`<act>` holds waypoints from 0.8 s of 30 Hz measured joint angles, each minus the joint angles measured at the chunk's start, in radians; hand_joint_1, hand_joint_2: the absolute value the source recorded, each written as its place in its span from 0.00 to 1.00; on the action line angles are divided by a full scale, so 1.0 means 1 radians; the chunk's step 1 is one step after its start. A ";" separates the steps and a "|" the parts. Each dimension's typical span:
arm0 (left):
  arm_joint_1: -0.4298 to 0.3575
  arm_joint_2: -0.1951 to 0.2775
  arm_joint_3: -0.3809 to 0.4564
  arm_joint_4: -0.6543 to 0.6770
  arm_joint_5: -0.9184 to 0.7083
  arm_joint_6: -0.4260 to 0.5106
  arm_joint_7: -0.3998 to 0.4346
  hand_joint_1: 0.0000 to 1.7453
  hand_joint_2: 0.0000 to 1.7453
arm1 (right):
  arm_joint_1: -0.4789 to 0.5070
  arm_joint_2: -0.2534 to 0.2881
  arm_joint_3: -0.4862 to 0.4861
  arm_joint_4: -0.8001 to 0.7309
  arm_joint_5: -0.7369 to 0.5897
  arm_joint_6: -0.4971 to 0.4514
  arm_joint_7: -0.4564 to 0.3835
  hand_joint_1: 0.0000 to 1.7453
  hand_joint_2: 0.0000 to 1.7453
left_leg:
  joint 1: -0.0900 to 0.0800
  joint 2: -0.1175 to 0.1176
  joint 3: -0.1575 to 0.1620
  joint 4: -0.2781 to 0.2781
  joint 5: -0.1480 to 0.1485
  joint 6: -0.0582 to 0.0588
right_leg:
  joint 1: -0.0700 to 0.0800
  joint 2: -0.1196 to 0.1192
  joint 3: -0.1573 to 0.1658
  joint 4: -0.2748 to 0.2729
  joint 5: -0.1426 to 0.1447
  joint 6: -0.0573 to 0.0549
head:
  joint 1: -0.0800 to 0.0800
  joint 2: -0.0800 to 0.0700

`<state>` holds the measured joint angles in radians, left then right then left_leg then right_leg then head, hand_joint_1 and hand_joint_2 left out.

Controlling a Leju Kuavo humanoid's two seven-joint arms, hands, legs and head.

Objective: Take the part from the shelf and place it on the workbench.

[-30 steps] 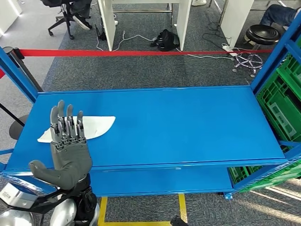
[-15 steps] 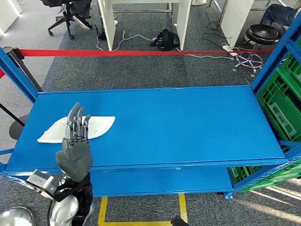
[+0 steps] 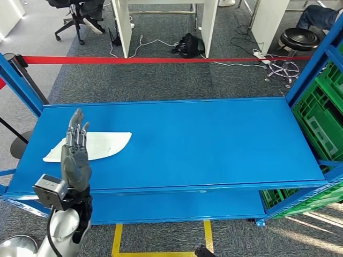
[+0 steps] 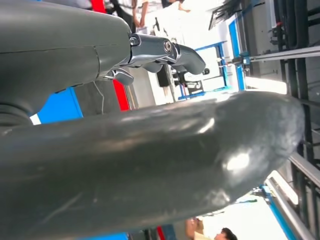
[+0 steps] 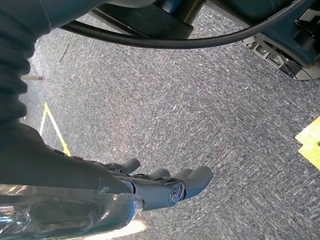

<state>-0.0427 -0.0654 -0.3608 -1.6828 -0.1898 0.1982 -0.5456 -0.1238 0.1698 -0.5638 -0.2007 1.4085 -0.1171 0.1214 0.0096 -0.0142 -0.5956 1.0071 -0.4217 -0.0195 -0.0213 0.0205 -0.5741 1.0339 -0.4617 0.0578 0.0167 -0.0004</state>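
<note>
A grey carpeted workshop floor [image 3: 170, 80] lies beyond the long blue shelf [image 3: 194, 144], with green crates [image 3: 319, 118] at its right end. The flat white part [image 3: 101, 144] lies on the shelf's near left. The left hand [image 3: 75, 155] is raised just beside it, fingers [image 3: 77, 131] straight, close together and empty; being thin, the part could slide away from a grasp. The right hand [image 5: 151, 187] hangs open above the floor.

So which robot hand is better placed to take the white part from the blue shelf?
The left robot hand. It is raised, open, at the shelf's front edge, beside the white part. The right robot hand hangs open over the carpet floor.
</note>
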 joint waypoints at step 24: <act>-0.064 0.075 0.060 0.074 -0.330 0.077 0.151 0.00 1.00 | -0.004 0.006 0.000 0.000 0.006 0.005 0.002 0.00 1.00 | 0.000 0.000 0.000 0.000 0.001 -0.001 | 0.000 0.000 0.000 0.000 0.000 0.000 | 0.000 0.000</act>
<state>-0.1070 0.0094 -0.3006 -1.6087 -0.5202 0.2754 -0.3943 -0.1274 0.1762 -0.5638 -0.2007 1.4145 -0.1122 0.1234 0.0098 -0.0142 -0.5957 1.0071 -0.4210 -0.0205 -0.0210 0.0206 -0.5743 1.0341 -0.4615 0.0574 0.0165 -0.0004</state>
